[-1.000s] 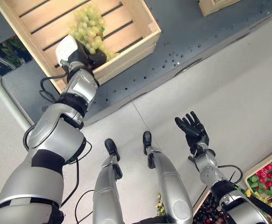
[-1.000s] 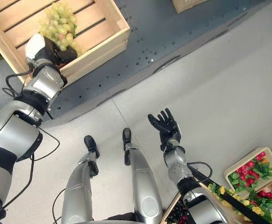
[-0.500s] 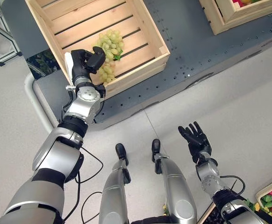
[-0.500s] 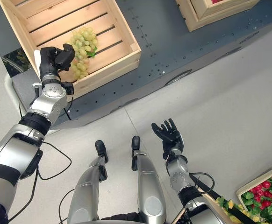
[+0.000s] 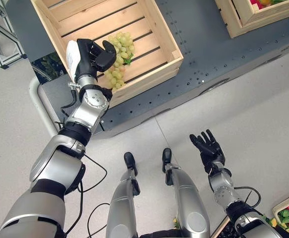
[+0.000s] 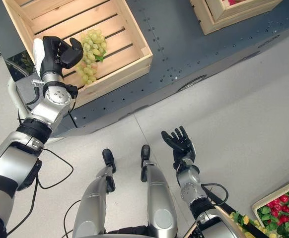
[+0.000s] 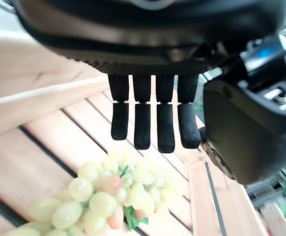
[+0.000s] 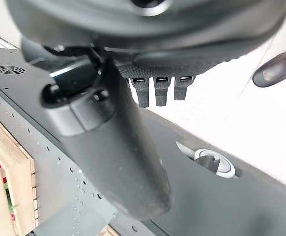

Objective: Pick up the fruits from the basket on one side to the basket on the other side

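A bunch of green grapes (image 5: pixel 117 55) lies on the slats of a wooden crate (image 5: pixel 170 43), near its front wall. My left hand (image 5: pixel 88 53) hovers just beside the bunch over the crate's front corner, closed, with a gap between its thumb and the fruit. In the left wrist view its fingers (image 7: pixel 143 123) are curled above the grapes (image 7: pixel 103 196) and hold nothing. My right hand (image 5: pixel 207 148) is held up low over the floor, open with fingers spread, its thumb (image 8: pixel 118 157) sticking out in the right wrist view.
The crate stands on a dark grey platform (image 5: pixel 209 49). A second wooden crate (image 5: pixel 236 22) sits on it at the far right. A basket of red and yellow fruit (image 6: pixel 278 208) is at the lower right, on the pale floor.
The camera has shifted. My left hand has risen with its fingers still closed; the bunch still rests in the crate. The right hand has hardly moved.
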Controlling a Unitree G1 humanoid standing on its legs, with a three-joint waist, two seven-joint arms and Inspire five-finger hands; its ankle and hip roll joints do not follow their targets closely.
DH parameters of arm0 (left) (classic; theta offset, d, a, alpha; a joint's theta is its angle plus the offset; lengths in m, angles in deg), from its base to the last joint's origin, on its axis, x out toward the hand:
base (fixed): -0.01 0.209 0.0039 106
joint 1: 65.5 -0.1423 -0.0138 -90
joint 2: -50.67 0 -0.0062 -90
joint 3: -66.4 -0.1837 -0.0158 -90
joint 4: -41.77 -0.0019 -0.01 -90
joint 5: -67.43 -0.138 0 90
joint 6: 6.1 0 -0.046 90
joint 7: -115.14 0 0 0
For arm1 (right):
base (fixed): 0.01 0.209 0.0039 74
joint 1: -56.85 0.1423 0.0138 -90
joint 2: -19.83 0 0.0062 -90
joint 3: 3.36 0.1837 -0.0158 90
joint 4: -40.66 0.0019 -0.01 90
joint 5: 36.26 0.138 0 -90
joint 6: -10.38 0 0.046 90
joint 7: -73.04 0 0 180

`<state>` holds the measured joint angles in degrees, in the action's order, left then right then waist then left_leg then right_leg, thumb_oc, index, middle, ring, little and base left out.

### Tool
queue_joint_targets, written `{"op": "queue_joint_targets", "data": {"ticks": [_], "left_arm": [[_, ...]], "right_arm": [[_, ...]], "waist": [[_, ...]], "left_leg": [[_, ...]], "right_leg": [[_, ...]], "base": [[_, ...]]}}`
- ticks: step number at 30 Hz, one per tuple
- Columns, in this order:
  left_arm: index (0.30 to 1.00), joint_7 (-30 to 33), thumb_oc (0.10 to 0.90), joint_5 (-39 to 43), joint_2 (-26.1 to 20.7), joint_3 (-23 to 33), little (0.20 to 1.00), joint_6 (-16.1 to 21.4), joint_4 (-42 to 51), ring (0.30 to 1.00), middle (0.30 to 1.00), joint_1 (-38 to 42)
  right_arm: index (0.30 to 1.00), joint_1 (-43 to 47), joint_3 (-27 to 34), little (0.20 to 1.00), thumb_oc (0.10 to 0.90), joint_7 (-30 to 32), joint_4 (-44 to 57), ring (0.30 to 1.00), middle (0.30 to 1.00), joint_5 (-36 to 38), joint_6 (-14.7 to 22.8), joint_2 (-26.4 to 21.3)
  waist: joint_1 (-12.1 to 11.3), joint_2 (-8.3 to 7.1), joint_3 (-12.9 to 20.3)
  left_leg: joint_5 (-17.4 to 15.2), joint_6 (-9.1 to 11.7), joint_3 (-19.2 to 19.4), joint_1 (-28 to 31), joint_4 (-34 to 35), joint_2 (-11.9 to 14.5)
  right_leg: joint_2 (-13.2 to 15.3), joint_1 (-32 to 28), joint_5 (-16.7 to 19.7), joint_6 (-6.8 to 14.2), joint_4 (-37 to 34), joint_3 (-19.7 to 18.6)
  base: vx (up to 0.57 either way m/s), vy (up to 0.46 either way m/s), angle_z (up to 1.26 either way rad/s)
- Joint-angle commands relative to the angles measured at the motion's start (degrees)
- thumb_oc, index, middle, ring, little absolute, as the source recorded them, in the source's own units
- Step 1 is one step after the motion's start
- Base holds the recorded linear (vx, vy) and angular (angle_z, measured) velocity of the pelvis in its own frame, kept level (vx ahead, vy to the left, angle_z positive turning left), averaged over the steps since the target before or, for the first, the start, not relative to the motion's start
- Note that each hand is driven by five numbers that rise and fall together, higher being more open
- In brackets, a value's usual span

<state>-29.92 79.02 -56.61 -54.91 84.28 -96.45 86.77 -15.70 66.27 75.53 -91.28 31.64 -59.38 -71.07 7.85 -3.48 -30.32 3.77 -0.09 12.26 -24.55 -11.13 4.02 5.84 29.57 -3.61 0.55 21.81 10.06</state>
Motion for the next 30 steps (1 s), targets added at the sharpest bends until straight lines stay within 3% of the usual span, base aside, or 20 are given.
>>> {"op": "queue_joint_targets", "data": {"ticks": [1, 2, 3, 11, 23, 30], "left_arm": [[0.340, 1.27, 0.427, -10.02, -5.37, -1.17, 0.340, 2.49, 5.21, 0.340, 0.340, 6.30], [0.455, 1.11, 0.504, -10.61, -5.55, -1.86, 0.455, 1.46, 5.38, 0.455, 0.455, 6.60], [0.900, 0.41, 0.800, -11.51, -6.05, -2.92, 0.900, -0.42, 5.41, 0.900, 0.900, 7.06], [0.900, -0.41, 0.800, -6.23, -5.35, -4.31, 0.900, -5.00, 4.61, 0.900, 0.900, 8.40], [0.900, 3.54, 0.800, -2.76, -4.00, -3.71, 0.900, -8.55, -2.34, 0.900, 0.900, 11.52], [0.900, 2.86, 0.800, -2.00, -3.72, -4.20, 0.900, -10.93, -5.40, 0.900, 0.900, 11.80]], "right_arm": [[0.900, -1.83, 5.08, 0.900, 0.800, -2.47, 3.51, 0.900, 0.900, 0.14, 3.35, -2.23], [0.900, -1.80, 5.14, 0.900, 0.800, -2.50, 3.55, 0.900, 0.900, 0.20, 3.16, -2.39], [0.900, -1.91, 5.18, 0.900, 0.800, -2.30, 3.91, 0.900, 0.900, 0.10, 2.91, -2.66], [0.900, -1.52, 4.70, 0.900, 0.800, -1.68, 3.48, 0.900, 0.900, -0.47, 2.87, -3.01], [0.900, -1.45, 3.14, 0.900, 0.800, -0.27, 4.94, 0.900, 0.900, 0.22, 3.00, -2.60], [0.900, -1.55, 1.94, 0.900, 0.800, -0.43, 4.90, 0.900, 0.900, 0.34, 3.44, -2.15]], "waist": [[-0.50, 1.04, 0.53], [-0.49, 1.12, 0.53], [-0.46, 1.28, 0.53], [-0.05, 1.35, 0.53], [1.55, -0.95, 0.53], [1.94, -1.33, 0.53]], "left_leg": [[-8.00, 0.67, 0.42, 0.48, -5.38, -0.81], [-8.01, 0.66, 0.37, 0.35, -5.52, -0.83], [-7.99, 0.69, 0.41, 0.20, -5.62, -0.86], [-7.96, 0.76, 0.50, -1.51, -6.66, -0.63], [-7.83, 0.92, 1.64, -3.72, -7.12, 0.07], [-9.00, 1.41, 1.44, -3.98, -8.01, 0.28]], "right_leg": [[-0.36, -2.73, -1.97, 1.56, -2.07, -0.85], [-0.31, -2.65, -1.96, 1.57, -1.99, -0.84], [-0.19, -2.55, -1.96, 1.62, -1.94, -0.73], [-0.02, -0.73, -2.21, 1.61, -0.62, -0.90], [-1.11, 1.73, -1.58, 1.67, -1.19, -2.04], [-1.29, 2.02, -2.47, 2.08, -0.49, -2.47]], "base": [[0.00, 0.000, 0.00], [0.03, 0.004, 0.00], [0.00, 0.000, 0.00], [0.05, 0.011, -0.01], [0.03, 0.003, -0.01], [0.03, 0.010, 0.00]]}}
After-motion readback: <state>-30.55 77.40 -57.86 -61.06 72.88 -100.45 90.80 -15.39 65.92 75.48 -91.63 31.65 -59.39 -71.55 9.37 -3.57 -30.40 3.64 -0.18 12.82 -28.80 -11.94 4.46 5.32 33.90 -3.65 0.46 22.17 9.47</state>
